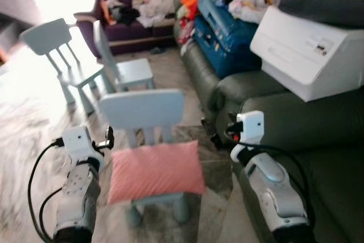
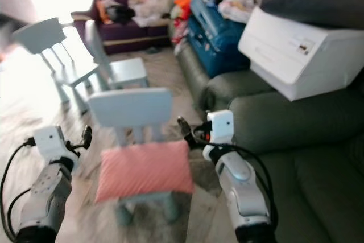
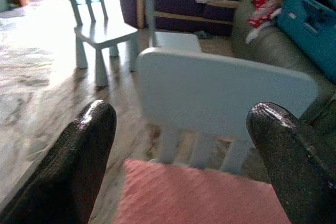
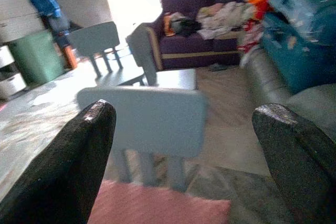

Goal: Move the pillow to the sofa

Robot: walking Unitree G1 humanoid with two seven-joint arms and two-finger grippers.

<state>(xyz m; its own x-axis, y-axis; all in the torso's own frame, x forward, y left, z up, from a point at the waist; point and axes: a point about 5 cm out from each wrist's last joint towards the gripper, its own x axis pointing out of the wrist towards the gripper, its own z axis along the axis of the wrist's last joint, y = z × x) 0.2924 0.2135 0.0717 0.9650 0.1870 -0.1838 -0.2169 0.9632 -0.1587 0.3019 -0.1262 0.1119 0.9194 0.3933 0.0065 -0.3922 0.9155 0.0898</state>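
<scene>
A pink pillow lies flat on the seat of a small pale blue chair right in front of me. My left gripper is just off the pillow's left far corner, and the left wrist view has its black fingers spread wide, open, above the pillow. My right gripper sits off the pillow's right far corner, open too, with nothing between its fingers. The grey-green sofa runs along my right side.
A white box, a blue suitcase and piled clothes load the sofa's far part. Two more pale blue chairs stand on the floor ahead-left. A purple sofa with clothes is at the back.
</scene>
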